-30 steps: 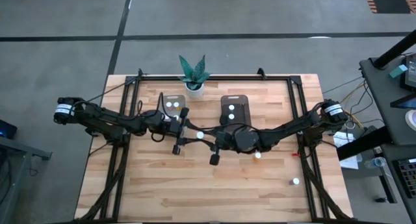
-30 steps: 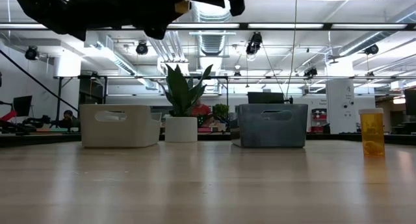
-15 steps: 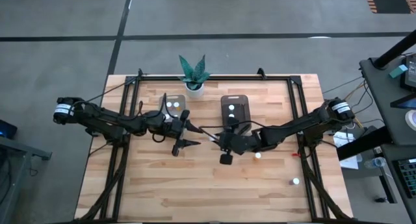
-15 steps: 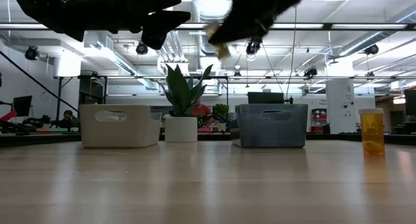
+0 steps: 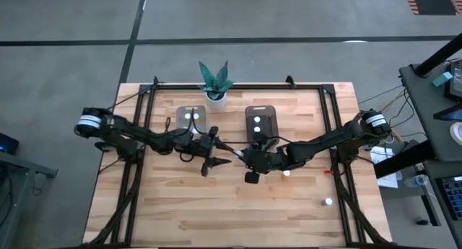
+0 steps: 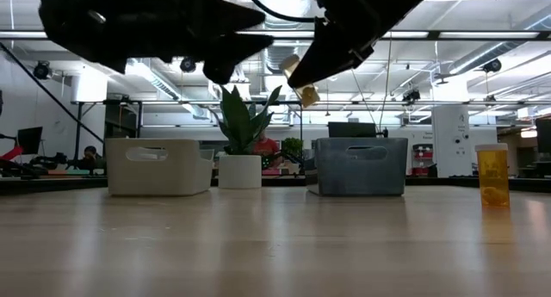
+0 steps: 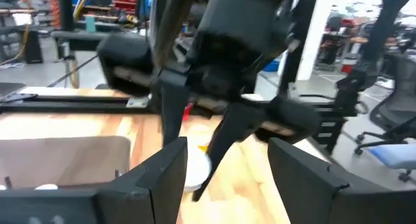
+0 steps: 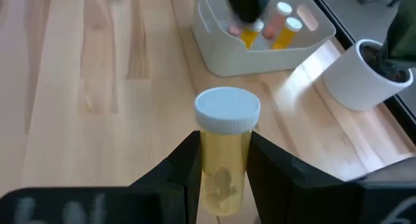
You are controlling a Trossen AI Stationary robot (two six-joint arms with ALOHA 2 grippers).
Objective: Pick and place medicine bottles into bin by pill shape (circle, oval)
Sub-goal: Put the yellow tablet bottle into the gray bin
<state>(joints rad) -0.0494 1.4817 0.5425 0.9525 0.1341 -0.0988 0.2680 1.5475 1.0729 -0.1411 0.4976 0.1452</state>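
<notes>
From above, both arms meet over the middle of the wooden table (image 5: pixel 180 213). The left gripper (image 5: pixel 224 161) points toward three o'clock, its fingers spread and holding nothing. The right gripper (image 5: pixel 242 156) faces it from the three o'clock side, almost tip to tip. Toward twelve o'clock sit the pale tub (image 5: pixel 192 117) and the dark tub (image 5: pixel 261 121), each showing white caps inside, with the potted plant (image 5: pixel 215 81) beyond them. Two loose bottles lie apart: one (image 5: pixel 286 173) just beside the right arm, another (image 5: pixel 328 202) near the four o'clock corner.

The level view shows what the overhead hides: the right gripper (image 6: pixel 297 77) is raised well above the table and carries a small bottle (image 6: pixel 306 94), tilted. The left gripper (image 6: pixel 258 30) is just as high. One amber bottle (image 6: pixel 492 174) stands upright on the table at the three o'clock side.

The left wrist camera shows its own fingers (image 7: pixel 162 178) parted, and the right arm's gripper (image 7: pixel 195 178) close ahead with the white cap (image 7: pixel 194 172) showing.

The right wrist camera gives the clearest look: its fingers (image 8: pixel 179 169) are clamped on the sides of a yellow bottle (image 8: pixel 224 159), white cap out. Past it lies the pale tub (image 8: pixel 260 55) with bottles (image 8: pixel 286 30) inside, and the plant's white pot (image 8: pixel 354 74) beside it.
</notes>
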